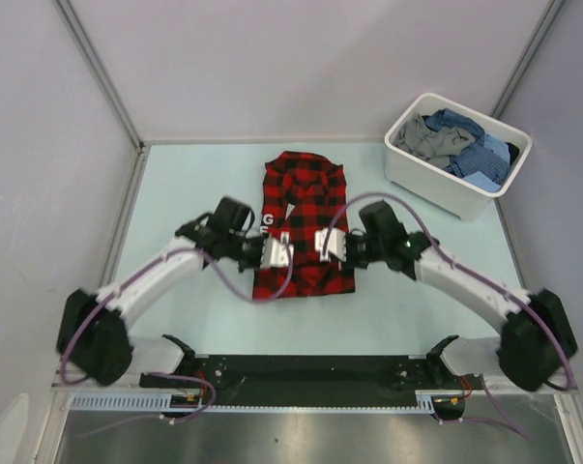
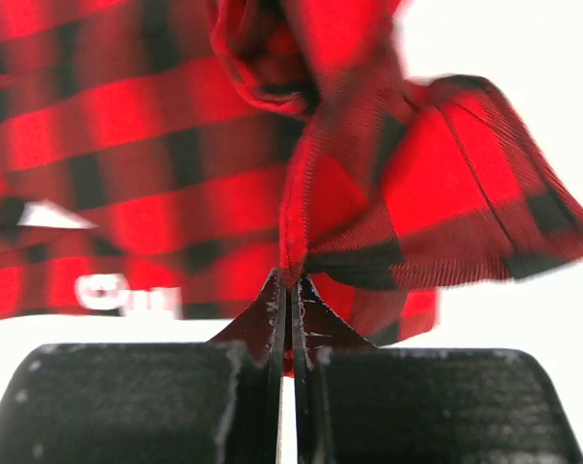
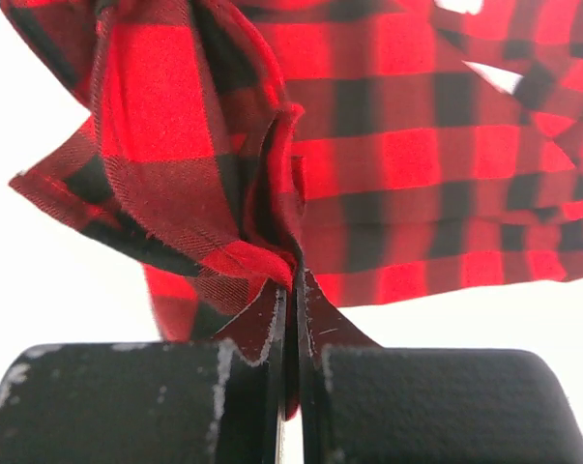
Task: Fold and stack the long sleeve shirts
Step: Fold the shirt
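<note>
The red-and-black check shirt (image 1: 306, 198) lies on the table's middle, collar toward the back. Over its lower half my two grippers meet from either side. My left gripper (image 1: 277, 251) is shut on a pinch of the check cloth (image 2: 368, 193), which rises bunched from its fingertips (image 2: 272, 309). My right gripper (image 1: 327, 242) is likewise shut on a fold of the same shirt (image 3: 204, 193), gathered above its fingertips (image 3: 315, 309). Blue check and grey shirts (image 1: 457, 143) lie heaped in the white tub.
The white tub (image 1: 444, 186) stands at the back right of the table. Grey walls close in the back and the sides. A black rail (image 1: 301, 372) runs along the near edge between the arm bases.
</note>
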You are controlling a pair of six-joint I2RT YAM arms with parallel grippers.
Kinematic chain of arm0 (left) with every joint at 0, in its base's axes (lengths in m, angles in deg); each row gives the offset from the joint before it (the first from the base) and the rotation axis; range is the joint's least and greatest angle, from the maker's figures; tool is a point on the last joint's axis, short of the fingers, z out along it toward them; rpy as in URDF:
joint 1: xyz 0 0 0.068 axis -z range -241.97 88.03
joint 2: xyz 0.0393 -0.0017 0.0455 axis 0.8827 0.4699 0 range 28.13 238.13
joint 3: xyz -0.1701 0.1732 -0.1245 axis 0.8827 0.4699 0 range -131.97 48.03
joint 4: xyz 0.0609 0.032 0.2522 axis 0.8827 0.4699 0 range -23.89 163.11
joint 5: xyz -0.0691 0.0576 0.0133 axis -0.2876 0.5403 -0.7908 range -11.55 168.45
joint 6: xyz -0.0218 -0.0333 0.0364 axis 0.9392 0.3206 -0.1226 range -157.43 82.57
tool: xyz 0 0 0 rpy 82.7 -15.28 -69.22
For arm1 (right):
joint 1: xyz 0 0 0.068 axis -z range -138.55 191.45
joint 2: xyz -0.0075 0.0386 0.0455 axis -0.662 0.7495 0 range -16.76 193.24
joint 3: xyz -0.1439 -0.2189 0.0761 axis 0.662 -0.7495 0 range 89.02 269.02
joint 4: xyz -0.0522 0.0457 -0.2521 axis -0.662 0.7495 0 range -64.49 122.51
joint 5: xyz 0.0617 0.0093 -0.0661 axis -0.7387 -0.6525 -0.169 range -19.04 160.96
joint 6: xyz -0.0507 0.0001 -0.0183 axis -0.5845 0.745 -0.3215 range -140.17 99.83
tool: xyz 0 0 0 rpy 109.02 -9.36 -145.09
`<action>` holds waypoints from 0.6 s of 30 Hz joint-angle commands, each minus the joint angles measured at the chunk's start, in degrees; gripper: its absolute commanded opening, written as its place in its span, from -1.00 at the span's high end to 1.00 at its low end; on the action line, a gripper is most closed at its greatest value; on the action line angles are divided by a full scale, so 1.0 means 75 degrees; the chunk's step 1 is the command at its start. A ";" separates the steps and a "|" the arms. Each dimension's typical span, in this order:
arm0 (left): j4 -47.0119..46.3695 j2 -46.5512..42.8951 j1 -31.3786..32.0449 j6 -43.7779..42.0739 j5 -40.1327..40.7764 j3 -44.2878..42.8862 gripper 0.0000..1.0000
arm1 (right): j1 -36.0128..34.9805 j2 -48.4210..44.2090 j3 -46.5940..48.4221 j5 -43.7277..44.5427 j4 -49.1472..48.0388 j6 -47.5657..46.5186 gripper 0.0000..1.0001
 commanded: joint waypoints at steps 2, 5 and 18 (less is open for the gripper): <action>0.0296 0.2777 -0.1190 -0.0695 -0.0894 -0.2801 1.00 | 0.1227 0.2564 0.2311 -0.0991 -0.0457 -0.1035 1.00; 0.0542 0.3870 -0.1636 -0.0648 -0.0929 -0.4103 1.00 | 0.1662 0.4077 0.3625 -0.1144 -0.0539 -0.1211 1.00; 0.0602 0.6569 -0.2058 -0.0380 -0.0496 -0.6359 0.78 | 0.1932 0.6060 0.5010 -0.0535 -0.0914 -0.1130 0.84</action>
